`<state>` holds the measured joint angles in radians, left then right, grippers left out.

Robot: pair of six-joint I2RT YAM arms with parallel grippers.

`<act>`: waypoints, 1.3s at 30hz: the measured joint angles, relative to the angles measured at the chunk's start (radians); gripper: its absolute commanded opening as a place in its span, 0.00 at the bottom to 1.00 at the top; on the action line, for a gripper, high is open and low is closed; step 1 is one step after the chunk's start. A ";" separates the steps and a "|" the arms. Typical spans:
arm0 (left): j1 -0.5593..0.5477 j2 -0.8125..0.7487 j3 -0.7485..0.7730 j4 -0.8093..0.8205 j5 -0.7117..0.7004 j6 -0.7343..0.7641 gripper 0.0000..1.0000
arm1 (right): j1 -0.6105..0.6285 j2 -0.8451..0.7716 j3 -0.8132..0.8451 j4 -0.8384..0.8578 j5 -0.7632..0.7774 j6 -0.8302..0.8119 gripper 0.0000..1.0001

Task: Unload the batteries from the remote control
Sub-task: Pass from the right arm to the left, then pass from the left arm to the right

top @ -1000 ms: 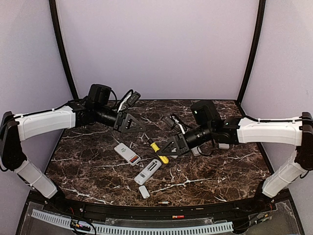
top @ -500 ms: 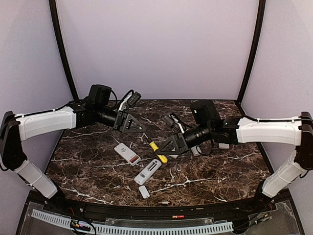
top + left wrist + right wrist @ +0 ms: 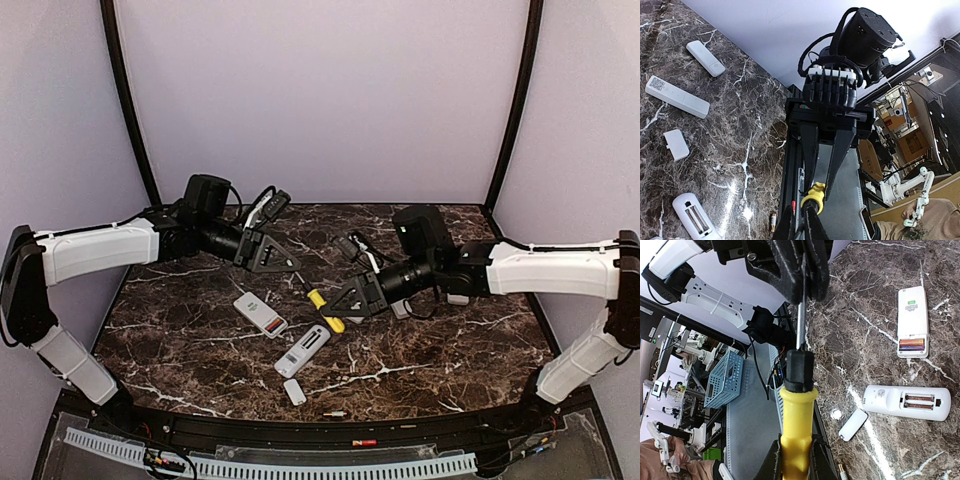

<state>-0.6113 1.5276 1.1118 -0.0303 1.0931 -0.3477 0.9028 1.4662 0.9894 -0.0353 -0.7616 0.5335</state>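
Grasps the screwdriver (image 3: 798, 400) by its yellow handle with the right gripper (image 3: 796, 456), clenched tight. Pinches the metal shaft with the left gripper (image 3: 803, 287), fingers closed on it. Holds the tool over the marble surface (image 3: 450, 340). Shows two orange batteries (image 3: 912, 343) seated in the open remote (image 3: 912, 315) lying flat there. Also shows a tiny cylinder (image 3: 773, 220), probably another battery, loose near the front edge.

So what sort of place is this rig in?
Probably a robotics lab test cell: a marble-look tabletop boxed in by plain lilac walls, with a blue basket and cluttered shelves beyond.
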 measured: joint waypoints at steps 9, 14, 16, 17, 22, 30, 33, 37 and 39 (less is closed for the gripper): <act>0.000 0.001 0.000 0.008 0.017 -0.016 0.00 | -0.006 -0.008 -0.018 0.024 0.010 -0.002 0.17; 0.000 0.000 -0.005 0.040 0.010 -0.041 0.00 | -0.025 -0.037 -0.047 0.050 0.045 0.018 0.60; 0.000 -0.002 -0.019 0.074 -0.012 -0.071 0.00 | -0.034 -0.052 -0.053 0.063 0.069 0.028 0.69; 0.000 -0.005 -0.031 0.102 -0.024 -0.093 0.00 | -0.037 -0.059 -0.057 0.071 0.083 0.034 0.73; 0.000 -0.055 -0.129 0.297 -0.119 -0.250 0.00 | -0.042 -0.116 -0.124 0.167 0.157 0.092 0.81; 0.000 -0.191 -0.230 0.569 -0.331 -0.451 0.00 | -0.038 -0.189 -0.296 0.439 0.317 0.242 0.80; 0.000 -0.214 -0.232 0.616 -0.373 -0.480 0.00 | -0.031 -0.180 -0.305 0.526 0.351 0.279 0.76; 0.000 -0.219 -0.234 0.645 -0.396 -0.504 0.00 | -0.019 -0.166 -0.303 0.625 0.374 0.306 0.68; 0.000 -0.219 -0.239 0.650 -0.399 -0.510 0.00 | -0.016 -0.154 -0.301 0.670 0.379 0.320 0.65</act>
<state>-0.6117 1.3087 0.8726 0.6193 0.6937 -0.8581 0.8864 1.3117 0.6884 0.6346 -0.3824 0.8532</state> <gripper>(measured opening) 0.017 0.692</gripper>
